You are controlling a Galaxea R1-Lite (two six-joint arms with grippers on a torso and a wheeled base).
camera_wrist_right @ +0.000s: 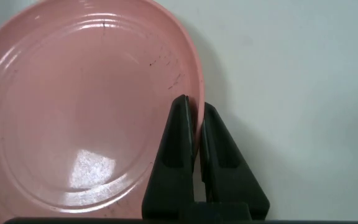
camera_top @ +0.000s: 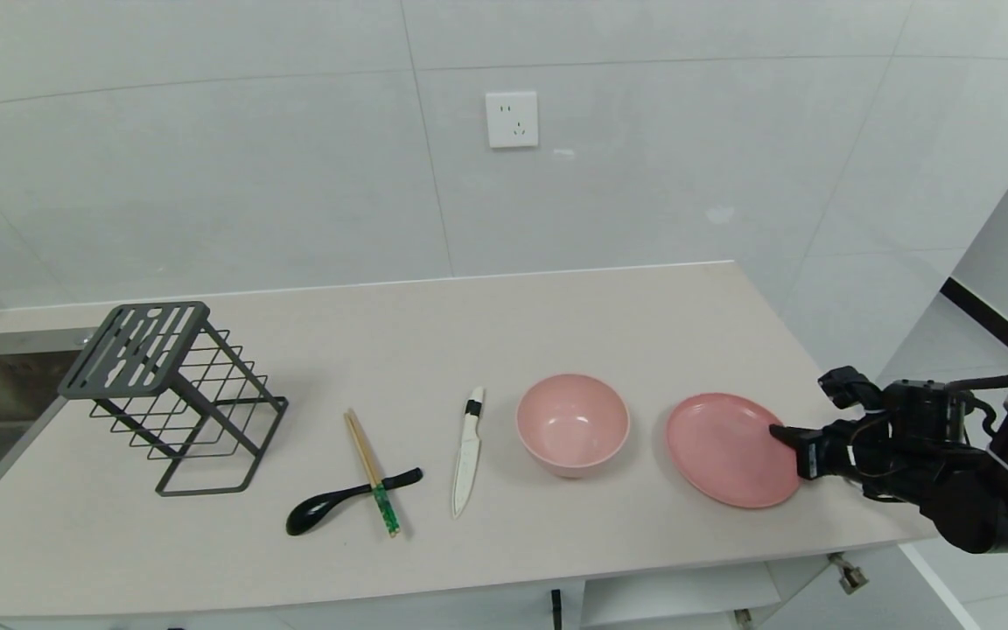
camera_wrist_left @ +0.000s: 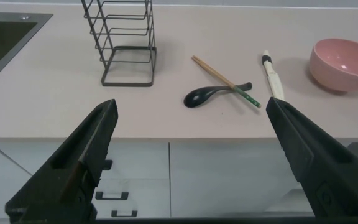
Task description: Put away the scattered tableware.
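Head view shows the right gripper (camera_top: 782,432) at the counter's (camera_top: 556,324) right end, clamped on the right rim of the plate (camera_top: 723,448), which seems to lie flat. Leftward sit the bowl (camera_top: 572,422), knife (camera_top: 467,451), chopsticks (camera_top: 371,471) crossing the spoon (camera_top: 329,506), then the rack (camera_top: 173,385). The left gripper (camera_wrist_left: 190,107) hangs off the near edge, fingers wide apart.

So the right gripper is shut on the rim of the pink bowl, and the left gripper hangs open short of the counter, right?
No: the right gripper is shut on the rim of the pink plate, not the pink bowl, as the right wrist view shows. The left gripper does hang open short of the counter.
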